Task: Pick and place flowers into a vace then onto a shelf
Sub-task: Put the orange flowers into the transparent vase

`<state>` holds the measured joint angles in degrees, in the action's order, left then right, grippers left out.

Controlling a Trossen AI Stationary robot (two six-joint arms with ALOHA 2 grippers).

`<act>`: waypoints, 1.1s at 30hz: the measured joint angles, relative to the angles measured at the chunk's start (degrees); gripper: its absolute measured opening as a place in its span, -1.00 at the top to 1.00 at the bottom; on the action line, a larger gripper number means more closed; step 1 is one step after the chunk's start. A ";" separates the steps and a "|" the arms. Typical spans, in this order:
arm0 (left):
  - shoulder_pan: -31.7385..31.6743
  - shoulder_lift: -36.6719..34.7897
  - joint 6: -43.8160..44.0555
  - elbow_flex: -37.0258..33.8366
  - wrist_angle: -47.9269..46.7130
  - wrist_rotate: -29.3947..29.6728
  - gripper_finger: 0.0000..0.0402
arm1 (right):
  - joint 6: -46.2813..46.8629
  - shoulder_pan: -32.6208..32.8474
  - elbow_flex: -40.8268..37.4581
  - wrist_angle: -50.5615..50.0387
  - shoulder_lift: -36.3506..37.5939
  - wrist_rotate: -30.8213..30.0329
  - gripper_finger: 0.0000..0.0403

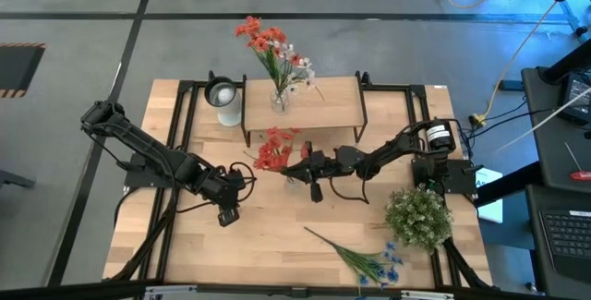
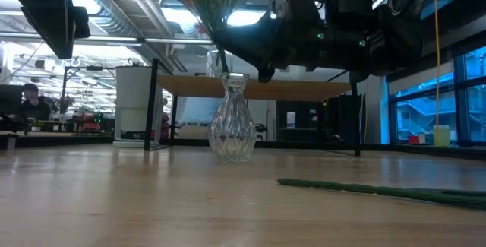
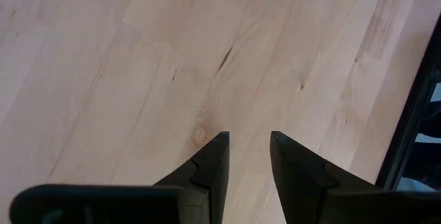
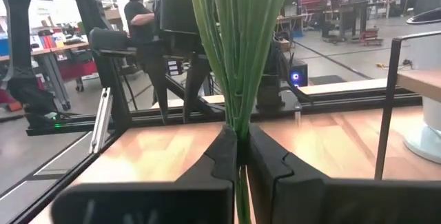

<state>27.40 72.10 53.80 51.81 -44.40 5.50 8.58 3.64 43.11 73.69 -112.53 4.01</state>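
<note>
A bunch of red-orange flowers hangs in the right gripper over the middle of the table, just in front of the shelf. In the right wrist view the green stems run straight up between the two dark fingers, which are pressed closed on them. The low view shows the stems reaching down to the mouth of a clear glass vase that stands on the tabletop; whether the stem ends are inside the neck cannot be told.

On the shelf, a second glass vase already carries a bunch of red and white blossoms. A white cylindrical cup stands at the shelf's left end, on the table.

A further stem with blue blossoms lies flat on the table near its front edge, toward the right; in the low view it shows as a long green stalk lying on the wood. A bushy round green-and-white plant sits just behind it on the right side.

The left gripper hovers above bare wood at the front left of the table, well apart from the flowers. Its fingers stand narrowly apart with nothing between them, pointing down at the tabletop
</note>
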 joint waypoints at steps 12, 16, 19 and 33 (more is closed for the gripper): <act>0.00 0.00 -0.02 0.00 0.00 0.00 0.50 | 0.08 0.00 -0.04 -4.02 -0.02 0.13 0.81; 0.00 0.00 -0.03 0.00 0.00 0.00 0.50 | 0.23 0.00 -0.04 -4.55 -0.02 0.13 0.68; -0.02 0.00 0.00 0.00 0.00 -0.02 0.50 | 0.28 -0.01 -0.04 -5.08 -0.02 0.11 0.59; -0.01 0.00 -0.02 0.00 0.00 -0.04 0.50 | -0.18 0.00 -0.04 -7.36 -0.02 0.61 0.14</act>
<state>27.39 72.10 53.78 51.81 -44.40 5.45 8.40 3.64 43.07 66.33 -112.55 4.62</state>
